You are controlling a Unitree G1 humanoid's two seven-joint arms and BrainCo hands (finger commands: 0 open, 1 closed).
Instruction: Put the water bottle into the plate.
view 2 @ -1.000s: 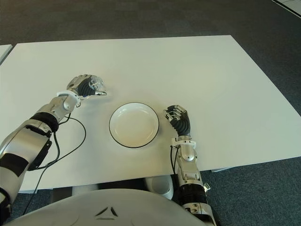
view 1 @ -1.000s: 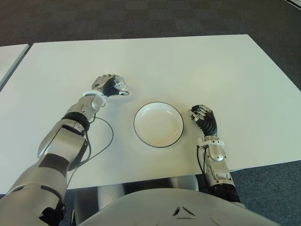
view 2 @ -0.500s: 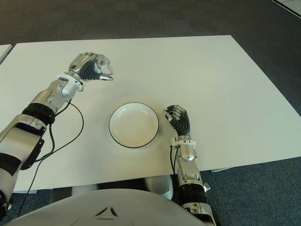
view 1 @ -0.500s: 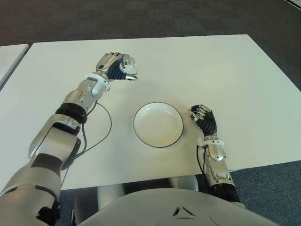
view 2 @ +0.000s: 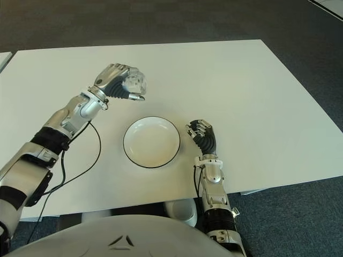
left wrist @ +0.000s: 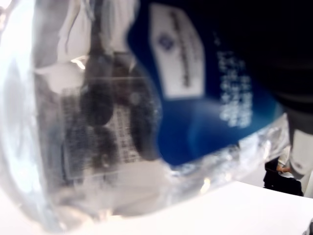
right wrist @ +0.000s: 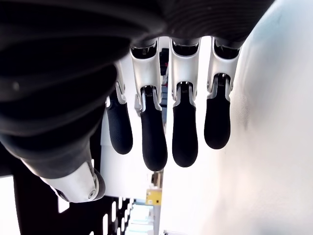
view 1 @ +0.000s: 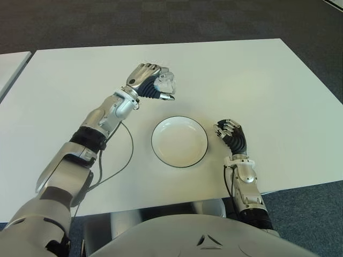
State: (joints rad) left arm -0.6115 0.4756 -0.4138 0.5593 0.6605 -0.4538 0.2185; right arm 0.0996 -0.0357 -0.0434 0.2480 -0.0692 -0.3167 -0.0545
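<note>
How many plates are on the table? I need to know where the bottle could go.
1. The white plate sits on the table, between the left hand gripping the water bottle and the right hand.

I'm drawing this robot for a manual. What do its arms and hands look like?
Both arms are silver-grey metal shells with black bands at the joints. The left hand has a silver back and dark fingers; a thin black cable loops beside its forearm. The right hand has black ribbed knuckles, silver finger links and black fingers.

Silver left hand [view 1: 149, 85] largely hides the clear plastic water bottle [view 1: 166, 83]; up close, its blue label's [left wrist: 215, 93] print blurs.
</note>
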